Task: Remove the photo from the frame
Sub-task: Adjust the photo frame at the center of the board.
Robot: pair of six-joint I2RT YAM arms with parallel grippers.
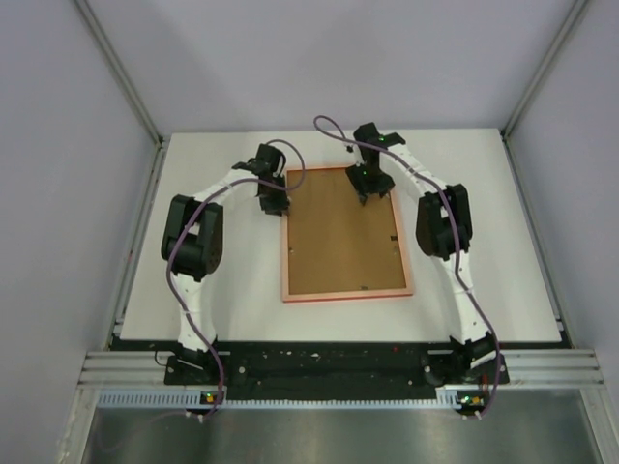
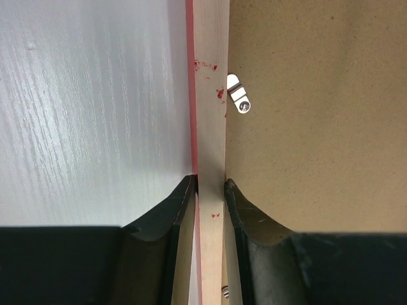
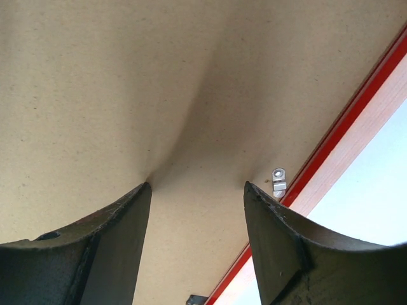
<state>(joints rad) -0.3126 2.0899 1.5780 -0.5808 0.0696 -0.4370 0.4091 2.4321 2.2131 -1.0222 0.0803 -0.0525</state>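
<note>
At far-left, left pincer (image 2: 210,184) is clenched on frame (image 2: 210,95) rail, right pincer (image 3: 197,184) released over backing board (image 3: 127,76) at far end, frame's long axis near-far, photo hidden underneath.

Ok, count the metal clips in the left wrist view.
2: one clip on the brown backing, upper middle; one barely showing at the bottom edge. Others may be hidden.

Top view: a white rectangular tabletop (image 1: 484,290) fills the centre, bounded left, right and above by pale grey enclosure walls (image 1: 58,242). A flat brown fibreboard backing panel (image 1: 338,237) lies mid-picture. A ribbed aluminium rail (image 1: 126,367) spans the lower edge, with a dull grey metal sheet (image 1: 338,435) beneath.
</note>
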